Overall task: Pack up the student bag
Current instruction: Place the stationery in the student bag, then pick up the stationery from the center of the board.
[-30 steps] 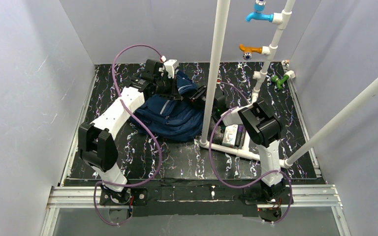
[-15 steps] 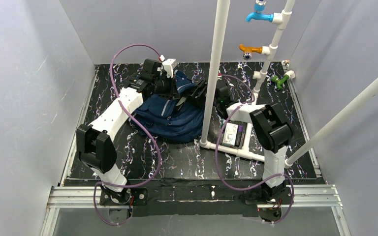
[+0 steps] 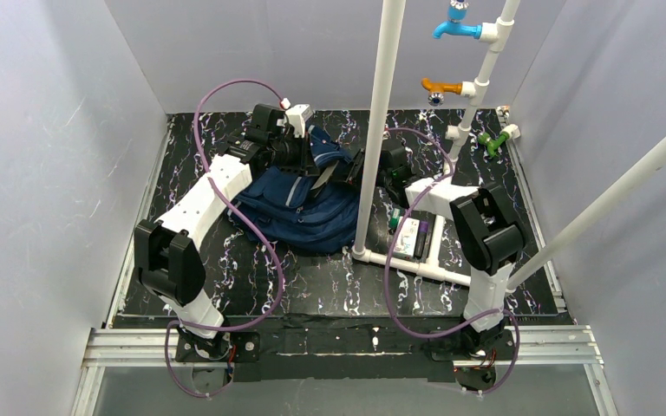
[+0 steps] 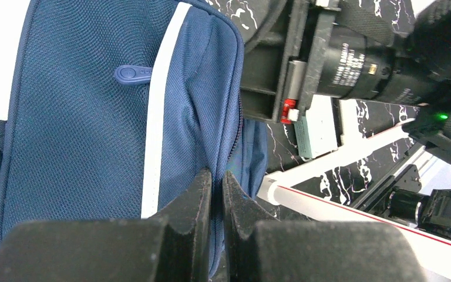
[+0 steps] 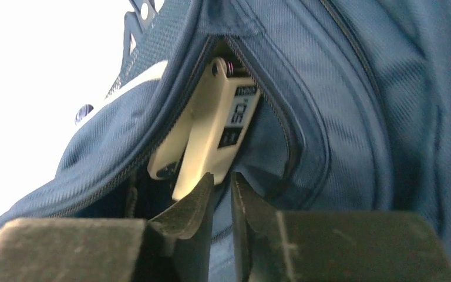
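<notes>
Right pincer [image 5: 219, 176] drew back, woven navy bag [image 5: 352, 106] pinched

grey walls [image 3: 43, 156] (black marbled tabletop [image 3: 329, 282])

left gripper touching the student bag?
Touching. Left wrist view: the left gripper is pinched shut on a fold of the student bag.
</notes>
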